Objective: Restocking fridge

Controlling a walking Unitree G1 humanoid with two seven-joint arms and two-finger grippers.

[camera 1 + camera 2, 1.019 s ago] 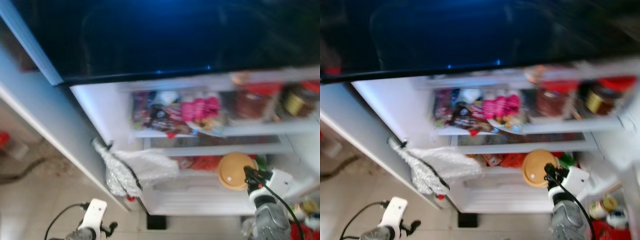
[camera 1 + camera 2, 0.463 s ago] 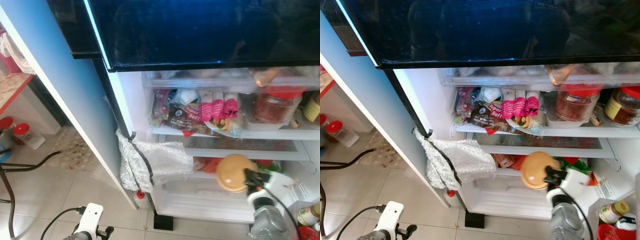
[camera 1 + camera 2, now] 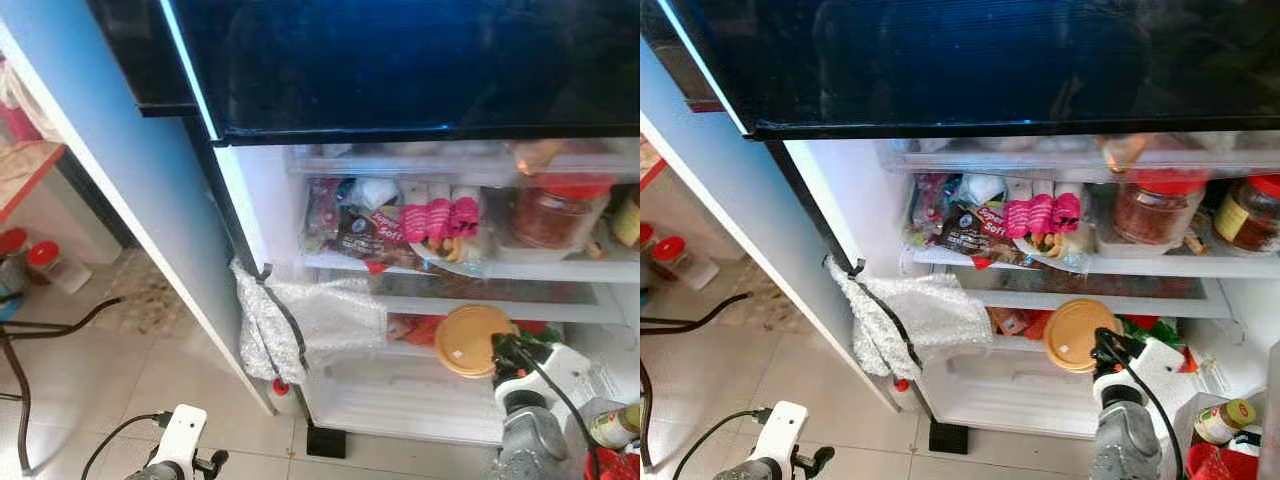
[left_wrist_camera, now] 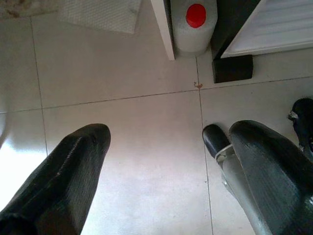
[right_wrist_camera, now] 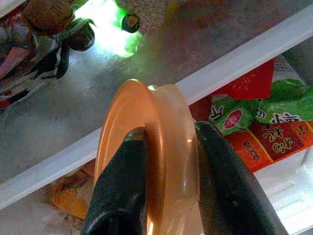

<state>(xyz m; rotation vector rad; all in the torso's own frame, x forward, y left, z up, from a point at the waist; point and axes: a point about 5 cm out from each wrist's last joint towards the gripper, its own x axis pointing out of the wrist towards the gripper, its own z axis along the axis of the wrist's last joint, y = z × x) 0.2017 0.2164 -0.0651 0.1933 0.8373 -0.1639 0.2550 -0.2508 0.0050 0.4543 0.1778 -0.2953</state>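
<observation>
Orange lidded container (image 3: 1073,335) has crept slightly further toward the fridge (image 3: 420,90)'s lower shelf (image 3: 1080,300) versus half a second back; camera settled from blur. Right gripper (image 5: 166,181) pinches the container on edge, just below that shelf's front. Placement looks near. Left gripper (image 4: 161,161) hangs spread over floor tiles (image 4: 127,63).

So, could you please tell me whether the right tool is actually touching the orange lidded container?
Touching. The right wrist view shows the right tool with both black fingers pressed against opposite faces of the orange lidded container, no gap on either side.
</observation>
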